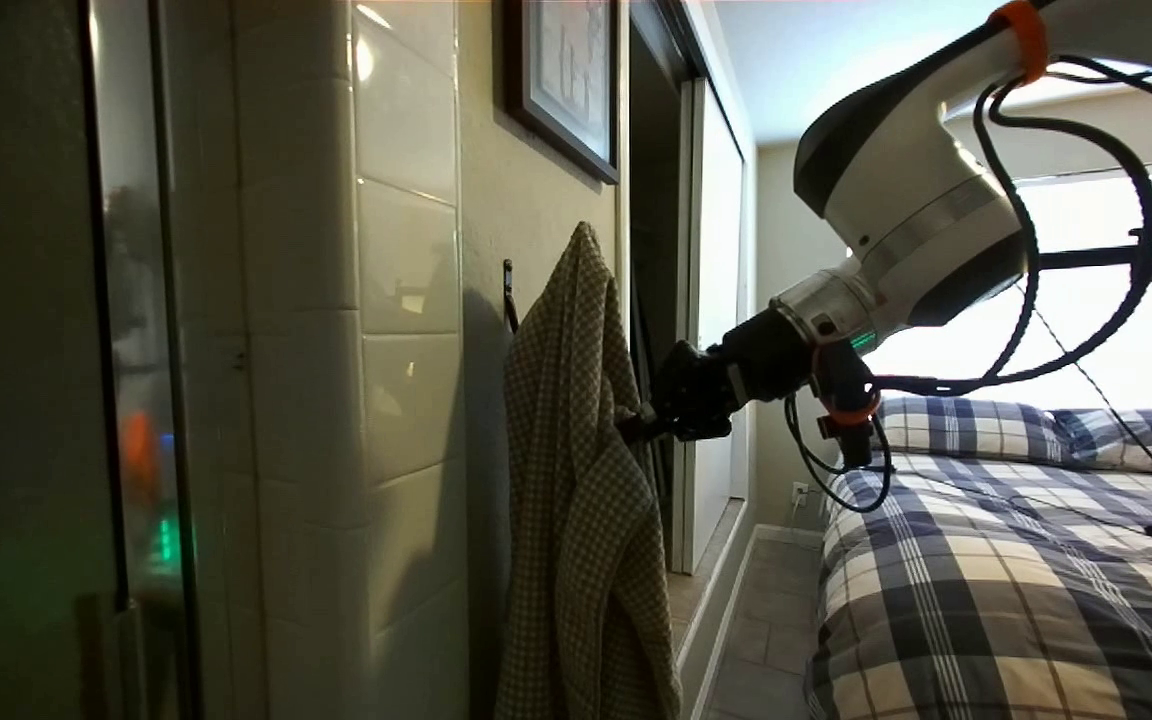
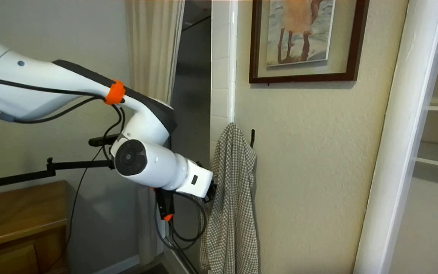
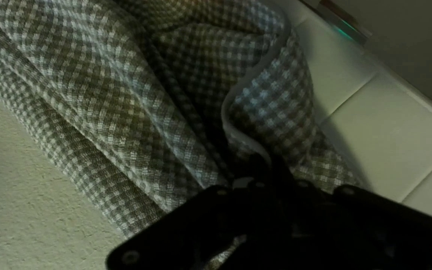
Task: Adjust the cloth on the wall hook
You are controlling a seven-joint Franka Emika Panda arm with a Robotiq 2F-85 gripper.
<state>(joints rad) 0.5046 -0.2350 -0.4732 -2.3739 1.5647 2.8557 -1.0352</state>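
The grey-beige checked cloth [image 1: 576, 480] hangs in long folds against the wall, its top gathered to a peak. It shows in both exterior views [image 2: 234, 198] and fills much of the wrist view [image 3: 126, 112]. A small dark wall hook [image 1: 508, 285] shows beside the cloth's upper part, also in an exterior view [image 2: 253, 137]; its lower end is hidden by the cloth. What holds the peak up is hidden. My gripper [image 1: 640, 426] is at the cloth's side, below the peak. In the wrist view its fingertips [image 3: 272, 165] are close together on the cloth's grey hem.
A framed picture [image 1: 568, 80] hangs above the cloth. White tile [image 1: 406, 400] borders the wall on one side, a closet opening with a white sliding door [image 1: 716, 330] on the other. A plaid bed [image 1: 1016, 580] and a wooden cabinet [image 2: 17, 217] stand nearby. Cables loop under the wrist.
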